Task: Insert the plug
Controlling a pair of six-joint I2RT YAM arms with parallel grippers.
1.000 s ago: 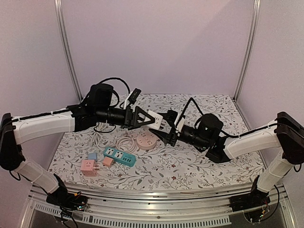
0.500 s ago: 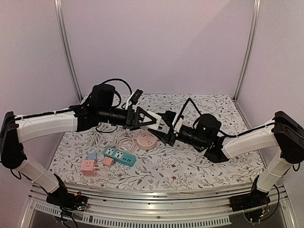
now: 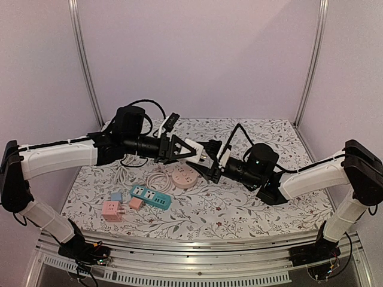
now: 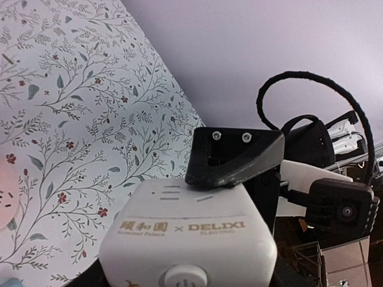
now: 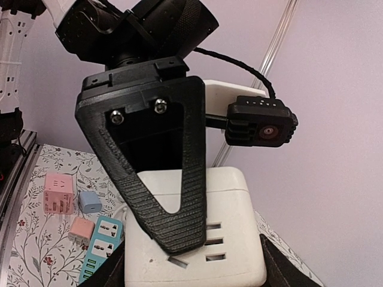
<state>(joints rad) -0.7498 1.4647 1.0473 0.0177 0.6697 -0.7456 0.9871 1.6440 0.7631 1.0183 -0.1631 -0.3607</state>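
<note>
Mid-air, the white socket cube point(image 4: 188, 239) is clamped by the right gripper point(image 3: 208, 160), jaws half apart, while the left gripper point(image 3: 188, 149) meets it head-on, one finger point(image 5: 192, 179) flat against it, grip unclear

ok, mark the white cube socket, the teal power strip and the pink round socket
white cube socket point(image 4: 191, 244): left wrist view, its branded face.
teal power strip point(image 3: 151, 196): top view, middle of its top face.
pink round socket point(image 3: 184, 177): top view, centre of its disc.
</note>
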